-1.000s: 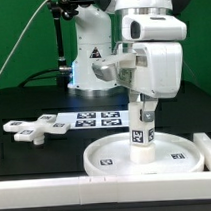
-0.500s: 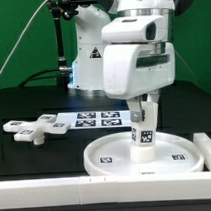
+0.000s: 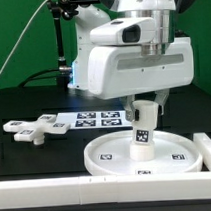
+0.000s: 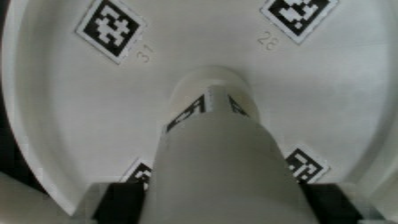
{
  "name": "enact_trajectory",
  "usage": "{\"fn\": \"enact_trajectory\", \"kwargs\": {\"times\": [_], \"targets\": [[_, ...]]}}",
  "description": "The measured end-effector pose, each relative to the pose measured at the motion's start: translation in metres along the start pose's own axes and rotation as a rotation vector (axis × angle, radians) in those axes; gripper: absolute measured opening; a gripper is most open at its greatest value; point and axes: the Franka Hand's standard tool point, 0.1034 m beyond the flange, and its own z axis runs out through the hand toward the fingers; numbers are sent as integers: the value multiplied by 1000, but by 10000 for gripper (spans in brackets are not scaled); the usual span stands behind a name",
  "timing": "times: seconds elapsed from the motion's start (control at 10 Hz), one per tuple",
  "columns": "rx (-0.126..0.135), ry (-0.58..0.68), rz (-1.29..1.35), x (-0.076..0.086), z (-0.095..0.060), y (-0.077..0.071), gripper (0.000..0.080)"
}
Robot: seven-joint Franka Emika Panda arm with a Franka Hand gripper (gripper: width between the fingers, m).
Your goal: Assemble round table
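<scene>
Exterior view: over the last second the wrist has swung round to show its broad face, while the leg stays upright in the hub of the disc near the front edge of the table. It is probably being screwed in. The foot waits toward the table's edge on the exterior view's left.

Wrist view: the pads of the pincer press both sides of the leg, clamped on it.

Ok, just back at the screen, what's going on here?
The Panda's gripper is closed on the cylinder leg, holding it roughly upright at the centre of the round disc. The cross-shaped foot lies untouched on the table at the exterior view's left, beside the marker board. Whether the leg is fully seated can't be told.
</scene>
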Motion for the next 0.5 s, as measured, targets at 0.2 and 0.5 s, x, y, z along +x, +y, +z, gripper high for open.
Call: {"fn": "enact_trajectory", "kwargs": {"times": [0.2,0.5], "targets": [[11,11,170,0,0,1,415],[45,71,635,-8,2,0,415]]}}
